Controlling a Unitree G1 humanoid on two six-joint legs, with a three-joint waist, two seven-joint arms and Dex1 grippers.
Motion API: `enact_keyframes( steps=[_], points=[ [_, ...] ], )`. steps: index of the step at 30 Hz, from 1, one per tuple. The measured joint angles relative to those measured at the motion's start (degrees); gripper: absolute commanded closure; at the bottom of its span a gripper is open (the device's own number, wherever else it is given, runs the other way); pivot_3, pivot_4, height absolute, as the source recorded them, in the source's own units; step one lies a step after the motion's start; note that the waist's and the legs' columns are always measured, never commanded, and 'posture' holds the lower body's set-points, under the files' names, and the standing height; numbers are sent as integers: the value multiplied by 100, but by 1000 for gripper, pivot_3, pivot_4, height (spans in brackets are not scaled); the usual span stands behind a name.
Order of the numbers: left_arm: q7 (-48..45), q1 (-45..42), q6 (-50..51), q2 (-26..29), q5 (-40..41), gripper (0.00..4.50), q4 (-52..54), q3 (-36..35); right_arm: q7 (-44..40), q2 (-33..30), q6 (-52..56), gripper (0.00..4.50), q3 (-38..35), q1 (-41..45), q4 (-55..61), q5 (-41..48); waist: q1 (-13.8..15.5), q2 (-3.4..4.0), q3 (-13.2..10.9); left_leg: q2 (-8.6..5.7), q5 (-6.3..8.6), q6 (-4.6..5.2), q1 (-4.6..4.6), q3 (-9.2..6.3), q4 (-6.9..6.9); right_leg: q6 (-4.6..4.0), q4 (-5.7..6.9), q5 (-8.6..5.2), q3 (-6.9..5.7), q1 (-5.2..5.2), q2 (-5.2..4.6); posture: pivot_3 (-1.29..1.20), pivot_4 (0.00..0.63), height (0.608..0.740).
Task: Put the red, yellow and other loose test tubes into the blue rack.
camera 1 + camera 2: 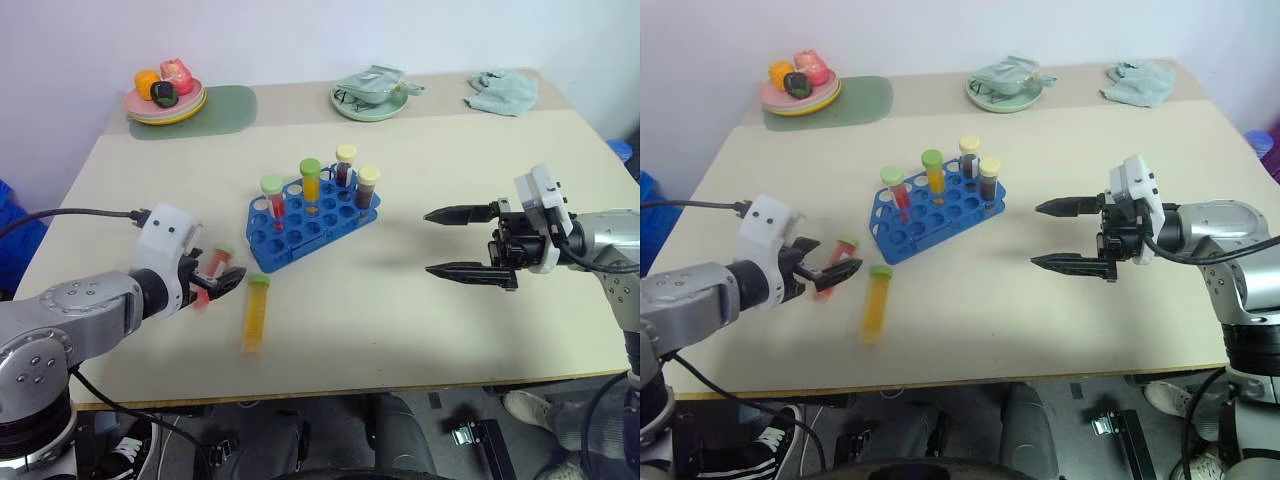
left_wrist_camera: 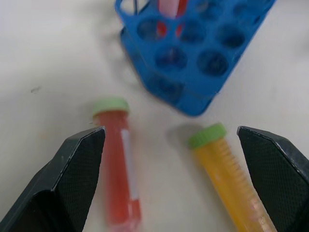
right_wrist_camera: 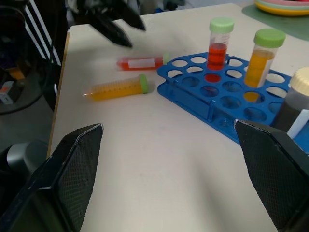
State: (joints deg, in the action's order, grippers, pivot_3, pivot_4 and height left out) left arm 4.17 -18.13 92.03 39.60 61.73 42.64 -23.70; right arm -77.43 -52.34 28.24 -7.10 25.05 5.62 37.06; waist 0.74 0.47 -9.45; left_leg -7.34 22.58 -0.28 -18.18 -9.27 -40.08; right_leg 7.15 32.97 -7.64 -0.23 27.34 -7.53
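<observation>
Left gripper (image 1: 222, 280): jaws spread, empty, poised to pick. 2 loose clear plastic tubes just ahead on the table: red, pale-green cap (image 2: 119, 164); yellow-orange, green cap (image 2: 227, 174). Bright blue holed plastic rack (image 1: 312, 222) beyond, 4 tubes upright.

Right gripper (image 1: 458, 242): spread, empty, well apart.

I see bare table (image 1: 400, 320) between my right gripper (image 1: 455, 243) and the rack (image 1: 310, 222), so that side is open for a pass. On the left, the red tube (image 3: 141, 63) and yellow tube (image 1: 256, 312) lie just off the rack's near corner, beside my left gripper (image 1: 222, 277), leaving only a narrow gap. Four upright tubes (image 1: 345, 160) block the rack's far rows, while its near holes stand free.
</observation>
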Motion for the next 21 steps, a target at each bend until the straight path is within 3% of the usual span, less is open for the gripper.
enact_keyframes(
  steps=[3, 7, 11, 13, 21],
  points=[
    [588, -96, 0, -114, 422, 0, -258, 17, 10, 58, -8, 49, 21, 27, -39, -40, 8, 0, 0, 0, -1, -1, 1, 0, -1, 0, 0, 0, 0, -1, 0, 0, 150, 740],
    [1579, -188, -45, -43, 1698, 0, -942, 69, 46, 185, -79, 49, 75, 64, -58, -114, 8, -1, 0, -1, -1, -2, 1, -1, -2, 0, 3, 0, 1, 1, -1, 0, 150, 740],
    [2982, 61, -1234, 1412, 3940, 0, -1478, 942, 97, 218, -118, 49, 122, 83, -81, -214, 8, -1, -2, -1, 1, -7, 1, -2, 1, -1, 7, -1, 8, 9, 1, 0, 150, 740],
    [3301, 68, -1913, 1961, 4684, 0, -1511, 1402, 132, 261, -123, 49, 123, 83, -81, -233, 12, -1, -2, 0, 1, -8, 2, -1, 0, -2, 8, -1, 8, 6, 1, 0, 150, 740],
    [3165, 357, -3167, 2684, 5058, 0, -1356, 2283, 208, 336, -119, 49, 125, 66, -71, -244, 6, 1, -1, 1, 0, -8, 3, 6, 1, -2, 7, -1, 10, 6, 6, 0, 150, 740]
  ],
)
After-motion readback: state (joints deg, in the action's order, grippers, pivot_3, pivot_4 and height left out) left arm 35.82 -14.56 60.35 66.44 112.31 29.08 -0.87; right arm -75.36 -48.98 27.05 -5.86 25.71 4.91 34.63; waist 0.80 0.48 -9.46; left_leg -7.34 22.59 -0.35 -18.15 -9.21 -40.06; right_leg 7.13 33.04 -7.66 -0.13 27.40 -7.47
